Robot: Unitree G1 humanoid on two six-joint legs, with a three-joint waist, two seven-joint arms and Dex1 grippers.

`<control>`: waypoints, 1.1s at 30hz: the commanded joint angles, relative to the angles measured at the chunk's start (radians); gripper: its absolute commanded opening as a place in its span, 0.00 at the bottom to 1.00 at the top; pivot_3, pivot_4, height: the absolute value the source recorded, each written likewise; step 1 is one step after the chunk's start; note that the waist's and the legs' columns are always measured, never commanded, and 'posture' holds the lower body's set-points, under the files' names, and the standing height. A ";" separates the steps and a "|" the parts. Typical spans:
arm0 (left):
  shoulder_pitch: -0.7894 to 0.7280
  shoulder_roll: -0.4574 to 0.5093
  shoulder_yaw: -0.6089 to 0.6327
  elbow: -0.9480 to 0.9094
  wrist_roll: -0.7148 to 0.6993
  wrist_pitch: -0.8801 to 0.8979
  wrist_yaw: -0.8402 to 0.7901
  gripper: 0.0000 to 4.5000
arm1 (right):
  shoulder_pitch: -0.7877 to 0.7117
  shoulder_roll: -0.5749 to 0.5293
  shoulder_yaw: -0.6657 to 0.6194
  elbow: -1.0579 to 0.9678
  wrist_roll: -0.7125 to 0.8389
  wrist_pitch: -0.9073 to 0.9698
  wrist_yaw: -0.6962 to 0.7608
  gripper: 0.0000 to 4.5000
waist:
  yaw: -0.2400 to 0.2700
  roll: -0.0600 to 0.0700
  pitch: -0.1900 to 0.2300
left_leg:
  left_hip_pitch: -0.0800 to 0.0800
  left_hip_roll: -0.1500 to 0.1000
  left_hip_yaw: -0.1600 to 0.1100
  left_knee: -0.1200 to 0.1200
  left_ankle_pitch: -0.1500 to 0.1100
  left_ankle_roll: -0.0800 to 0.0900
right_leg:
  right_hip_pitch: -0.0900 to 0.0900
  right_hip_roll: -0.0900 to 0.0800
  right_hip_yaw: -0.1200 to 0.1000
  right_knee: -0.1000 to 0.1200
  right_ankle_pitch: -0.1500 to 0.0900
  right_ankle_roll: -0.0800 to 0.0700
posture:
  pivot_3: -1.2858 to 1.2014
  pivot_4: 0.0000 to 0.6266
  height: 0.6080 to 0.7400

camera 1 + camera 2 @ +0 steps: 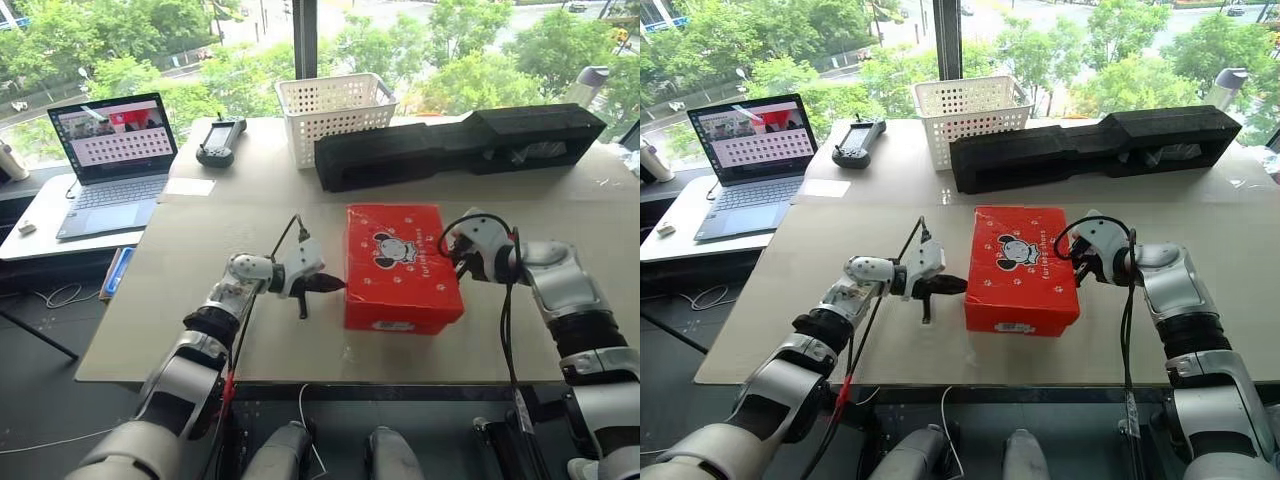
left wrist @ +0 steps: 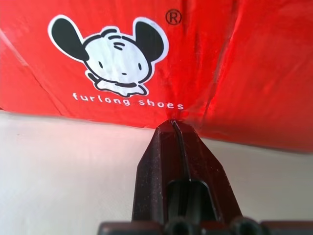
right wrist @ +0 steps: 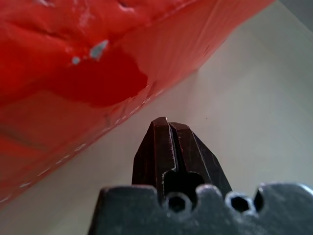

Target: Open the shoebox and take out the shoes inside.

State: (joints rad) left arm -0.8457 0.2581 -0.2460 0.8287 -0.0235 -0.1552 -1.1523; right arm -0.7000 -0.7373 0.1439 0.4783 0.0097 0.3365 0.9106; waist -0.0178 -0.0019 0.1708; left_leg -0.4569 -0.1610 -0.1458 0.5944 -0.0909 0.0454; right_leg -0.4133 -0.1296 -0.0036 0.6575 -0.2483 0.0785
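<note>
You have the lidded red cardboard shoebox [image 1: 402, 266] lying between both pairs of fingers, left [image 1: 330, 285] and right [image 3: 166, 128] pressed together, tips just beside its sides.

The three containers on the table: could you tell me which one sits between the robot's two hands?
The red shoebox, lid closed, with the cartoon logo; the white basket and black foam case stand farther back.

Table [image 1: 200, 330] with closed shoebox [image 1: 400, 265]
</note>
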 commanded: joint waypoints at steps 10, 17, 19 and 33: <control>0.134 0.114 0.077 -0.314 -0.092 0.103 -0.060 0.00 | 0.005 -0.017 -0.060 -0.026 -0.007 -0.003 -0.074 0.00 | -0.010 0.000 0.000 | 0.000 0.000 0.000 0.000 0.000 0.000 | -0.002 0.001 0.003 0.001 0.004 -0.007 | 0.52 0.24 0.99; 0.233 0.182 0.128 -0.500 -0.153 0.227 -0.025 0.00 | -0.006 -0.008 -0.070 -0.010 -0.011 -0.015 -0.095 0.00 | -0.015 0.000 0.000 | 0.000 0.000 0.001 0.000 0.000 0.000 | -0.004 0.002 0.005 0.005 0.004 -0.006 | 0.52 0.24 0.99; 0.270 0.205 0.155 -0.568 -0.190 0.278 -0.021 0.00 | -0.006 -0.011 -0.072 -0.013 -0.009 -0.012 -0.093 0.00 | -0.018 0.000 0.000 | 0.000 0.000 0.002 0.000 0.000 0.000 | -0.004 0.002 0.006 0.005 0.004 -0.006 | 0.52 0.24 0.99; 0.894 0.365 0.462 -1.229 -0.593 0.656 0.101 0.00 | 0.110 -0.086 -0.044 -0.163 0.069 0.079 0.171 0.00 | -0.018 0.001 0.000 | 0.004 0.004 0.005 -0.004 -0.001 0.000 | -0.006 0.001 0.016 0.006 -0.006 -0.009 | 0.52 0.24 0.99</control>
State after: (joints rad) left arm 0.0263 0.6283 0.2025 -0.3427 -0.5881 0.4971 -1.0735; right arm -0.5833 -0.8141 0.1126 0.3534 0.0538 0.3975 1.0548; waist -0.0360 -0.0006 0.1708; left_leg -0.4515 -0.1570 -0.1400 0.5904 -0.0921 0.0450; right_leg -0.4186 -0.1299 0.0128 0.6643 -0.2546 0.0688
